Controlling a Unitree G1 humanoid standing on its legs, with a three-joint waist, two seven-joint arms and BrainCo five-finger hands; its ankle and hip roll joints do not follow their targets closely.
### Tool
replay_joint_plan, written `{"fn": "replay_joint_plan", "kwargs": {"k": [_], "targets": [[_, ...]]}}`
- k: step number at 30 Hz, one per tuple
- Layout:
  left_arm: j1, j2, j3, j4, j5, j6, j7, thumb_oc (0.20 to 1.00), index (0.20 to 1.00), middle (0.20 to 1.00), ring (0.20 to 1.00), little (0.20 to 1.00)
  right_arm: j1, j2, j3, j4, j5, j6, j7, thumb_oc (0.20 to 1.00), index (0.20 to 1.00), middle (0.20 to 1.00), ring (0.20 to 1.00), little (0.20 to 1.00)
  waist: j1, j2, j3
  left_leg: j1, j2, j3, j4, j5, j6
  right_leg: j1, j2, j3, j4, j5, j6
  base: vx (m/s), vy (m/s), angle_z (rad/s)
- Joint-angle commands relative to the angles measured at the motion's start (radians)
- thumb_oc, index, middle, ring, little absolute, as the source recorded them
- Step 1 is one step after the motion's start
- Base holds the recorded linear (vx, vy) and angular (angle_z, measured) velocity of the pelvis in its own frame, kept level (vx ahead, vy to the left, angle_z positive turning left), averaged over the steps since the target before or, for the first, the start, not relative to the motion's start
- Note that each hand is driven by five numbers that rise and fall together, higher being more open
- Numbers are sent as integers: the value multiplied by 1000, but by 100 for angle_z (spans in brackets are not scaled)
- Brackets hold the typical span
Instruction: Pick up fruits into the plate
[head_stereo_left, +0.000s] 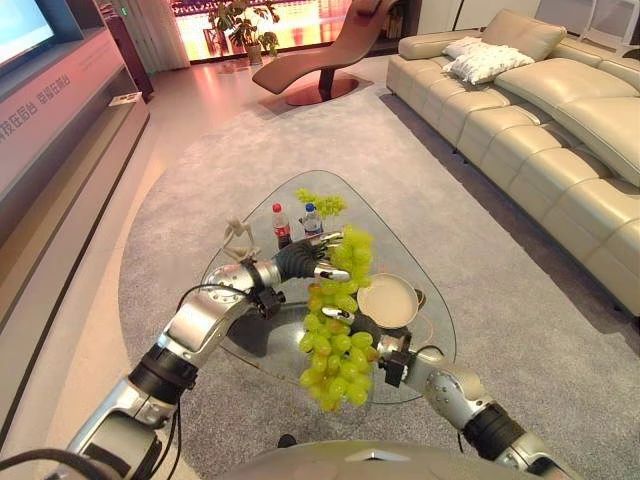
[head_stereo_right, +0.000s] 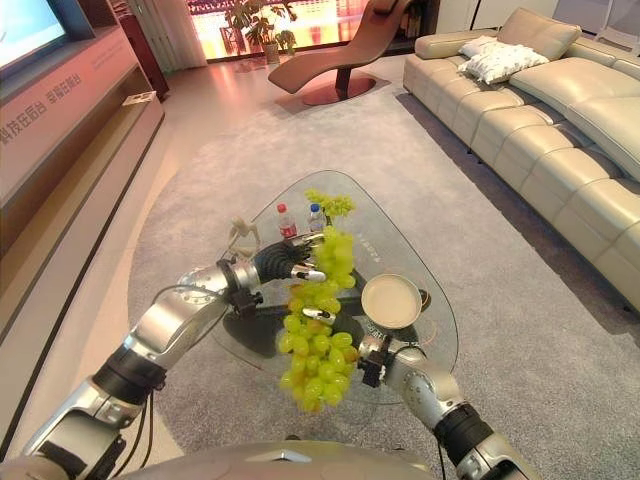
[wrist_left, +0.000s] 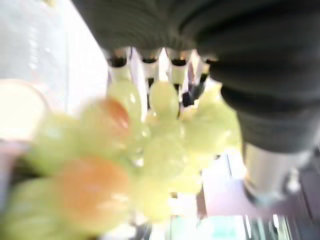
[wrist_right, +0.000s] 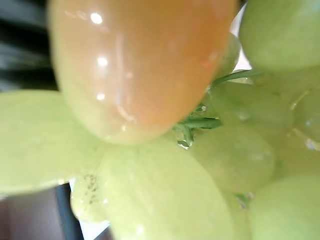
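One large bunch of green grapes (head_stereo_left: 338, 330) hangs in the air over the near part of the glass table (head_stereo_left: 400, 215), just beside the plate. Left hand (head_stereo_left: 312, 260) is curled round the top of the bunch, fingers (wrist_left: 150, 65) hooked into the upper grapes. Right hand (head_stereo_left: 392, 357) sits at the bunch's lower side, mostly hidden behind the fruit; cannot tell how its fingers stand. Its wrist view is pressed against the grapes, one orange-tinted among the green. One cream plate (head_stereo_left: 388, 301) on the table, nothing in it. One smaller bunch of grapes (head_stereo_left: 320, 203) lies on the far part of the table. Two small bottles (head_stereo_left: 297, 223) stand upright side by side near it, one red-capped, one blue-capped. One small pale figurine (head_stereo_left: 238, 236) to their left, detail hard to make out.
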Motion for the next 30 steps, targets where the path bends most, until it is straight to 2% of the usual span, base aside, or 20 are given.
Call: {"fn": "replay_joint_plan", "kwargs": {"k": [1, 4, 5, 7, 11, 13, 16, 20, 23, 25, 27, 30], "targets": [[-24, 25, 102, 90, -49, -78, 78, 1000, 1000, 1000, 1000, 1000, -33, 31, -87, -32, -58, -77, 22, 200, 200, 200, 200, 200, 22, -73, 45, 78, -51, 22, 8, -132, 33, 24, -24, -26, 13, -4, 10, 48, -21, 1], [77, 17, 161, 195, 15, -91, 127, 1000, 1000, 1000, 1000, 1000, -6, -12, -157, -10, -144, -86, 14, 200, 200, 200, 200, 200, 28, -79, 52, 79, -48, 21, 8, -131, 32, 25, -23, -32, 15, -5, 6, 57, -31, 1], [123, 20, 179, 240, 97, -117, 169, 1000, 1000, 1000, 1000, 1000, 6, -32, -187, -4, -154, -82, 16, 200, 200, 200, 200, 200, 32, -82, 56, 78, -48, 19, 8, -129, 31, 25, -23, -35, 17, -5, 5, 42, -30, 2], [175, 37, 191, 312, 139, -118, 219, 1000, 1000, 1000, 1000, 1000, 21, -59, -221, -5, -153, -67, 6, 200, 200, 200, 200, 200, 37, -87, 63, 74, -49, 14, 8, -127, 31, 22, -21, -36, 18, -5, 3, 29, -33, 4], [252, 9, 209, 594, 263, -111, 311, 1000, 1000, 1000, 1000, 1000, 30, -126, -278, 55, -265, -111, -18, 200, 200, 200, 200, 200, 52, -98, 81, 65, -50, 6, 8, -122, 31, 17, -20, -47, 21, -3, 3, 30, -46, 13], [259, -6, 209, 796, 370, -135, 353, 1000, 1000, 1000, 1000, 1000, 15, -162, -287, 82, -279, -117, -17, 200, 200, 200, 200, 200, 59, -108, 93, 56, -51, 0, 8, -118, 31, 9, -20, -51, 26, -3, 4, -5, -94, 8], [234, -21, 168, 1017, 443, -126, 400, 1000, 1000, 1000, 1000, 1000, -32, -199, -263, 144, -329, -155, -93, 200, 200, 200, 200, 200, 69, -119, 117, 30, -50, -8, 8, -111, 31, -20, -20, -53, 45, -8, 4, -66, -92, 18], [204, -56, 153, 1265, 409, -92, 455, 1000, 1000, 1000, 1000, 1000, -134, -239, -207, 256, -377, -196, -225, 200, 200, 200, 200, 200, 93, -139, 170, -10, -52, -33, 13, -106, 38, -68, -13, -47, 77, -14, -4, -94, -108, 13], [205, -65, 176, 1334, 384, -58, 466, 1000, 1000, 1000, 1000, 1000, -204, -258, -195, 331, -409, -187, -305, 200, 200, 200, 200, 200, 109, -145, 210, -25, -54, -57, 17, -106, 39, -83, -7, -45, 96, -20, -12, -29, -129, 22], [193, -70, 178, 1340, 405, -74, 463, 1000, 1000, 1000, 1000, 1000, -253, -273, -188, 377, -445, -176, -348, 200, 200, 200, 200, 200, 116, -140, 234, -33, -57, -71, 19, -106, 40, -91, -7, -48, 103, -23, -14, -41, -72, 24], [155, -70, 140, 1321, 422, -104, 463, 1000, 1000, 1000, 1000, 1000, -332, -302, -179, 442, -480, -167, -386, 200, 200, 200, 200, 200, 121, -125, 266, -57, -63, -86, 21, -102, 41, -117, -9, -52, 112, -22, -13, -167, -12, 25], [60, -77, 72, 1282, 372, -104, 468, 1000, 1000, 1000, 1000, 1000, -466, -340, -154, 541, -517, -169, -429, 200, 200, 200, 200, 200, 126, -86, 325, -111, -73, -103, 23, -86, 42, -167, -16, -59, 120, -16, -12, -270, 67, 31]]}}
